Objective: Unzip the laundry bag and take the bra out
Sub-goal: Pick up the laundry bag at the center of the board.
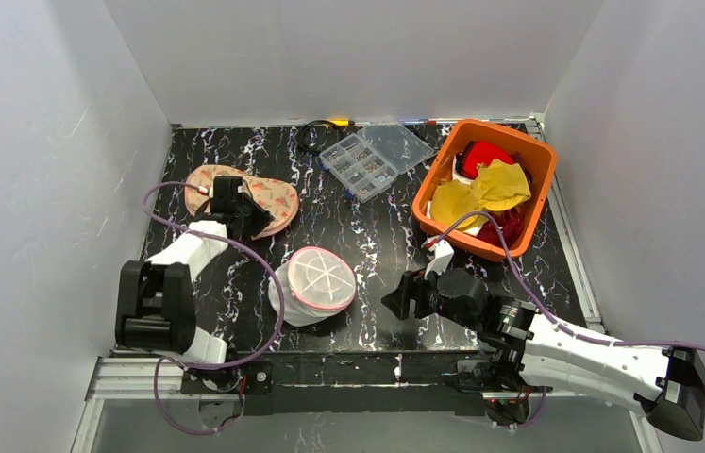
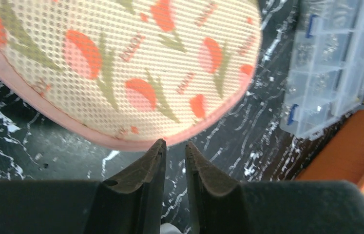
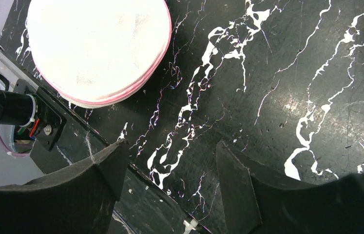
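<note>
The laundry bag [image 1: 315, 283], a round white mesh pod with a pink zip rim, lies near the front middle with its ribbed flat face up; it also shows in the right wrist view [image 3: 97, 48]. I cannot tell whether the zip is open. A beige floral mesh bra [image 1: 244, 193] with pink edging lies on the table at the back left, outside the bag. My left gripper [image 1: 243, 215] hovers at its near edge [image 2: 121, 68], jaws [image 2: 175, 146] a narrow gap apart and empty. My right gripper [image 1: 395, 300] is open and empty [image 3: 171, 144], right of the bag.
A clear compartment box [image 1: 377, 156] stands at the back middle and shows in the left wrist view [image 2: 326, 63]. An orange bin [image 1: 509, 132] of yellow and red clothes sits at the back right. White walls enclose the black marble table on three sides.
</note>
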